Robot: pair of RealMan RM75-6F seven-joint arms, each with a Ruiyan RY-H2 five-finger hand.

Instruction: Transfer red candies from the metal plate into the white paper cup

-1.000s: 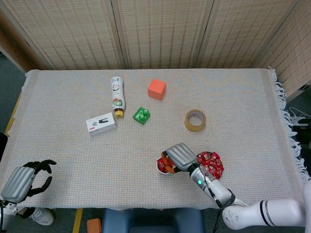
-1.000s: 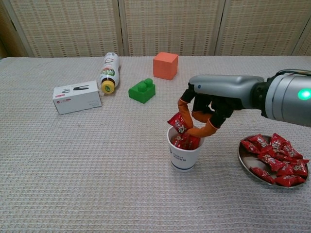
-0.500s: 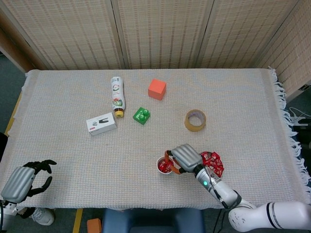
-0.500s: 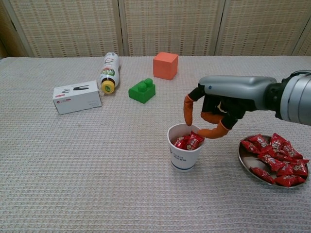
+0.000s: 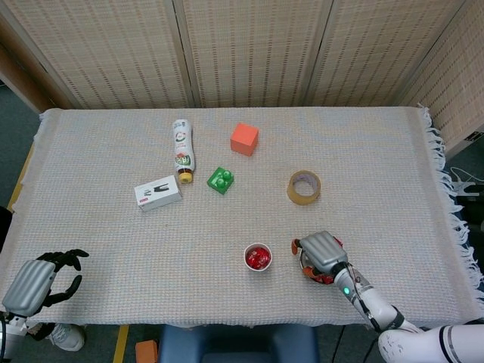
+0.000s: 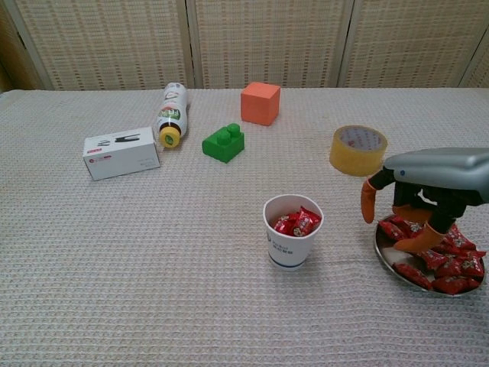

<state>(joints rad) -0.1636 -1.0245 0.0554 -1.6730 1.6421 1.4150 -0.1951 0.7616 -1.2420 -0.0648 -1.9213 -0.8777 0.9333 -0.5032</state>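
The right hand hangs over the metal plate, at the near right of the bench. Its orange-tipped fingers are spread and curved downward, and they hold nothing. The red candies lie piled on the plate, right under the hand. The white paper cup stands just to the left of the plate and already has some candies in it, heaped up near its rim.

What could go wrong? The candies are small and have shiny wrappers, so 1 may slip out of the fingers on the way to the cup. The fingers may also grab 2 at once and drop 1 on the cloth. If the hand pushes down too hard, the plate could tip or slide. The cup looks light, so a bump from the hand could knock it over and spill the candies.

The left hand rests at the near left edge, far from everything, fingers loosely curled and holding nothing.
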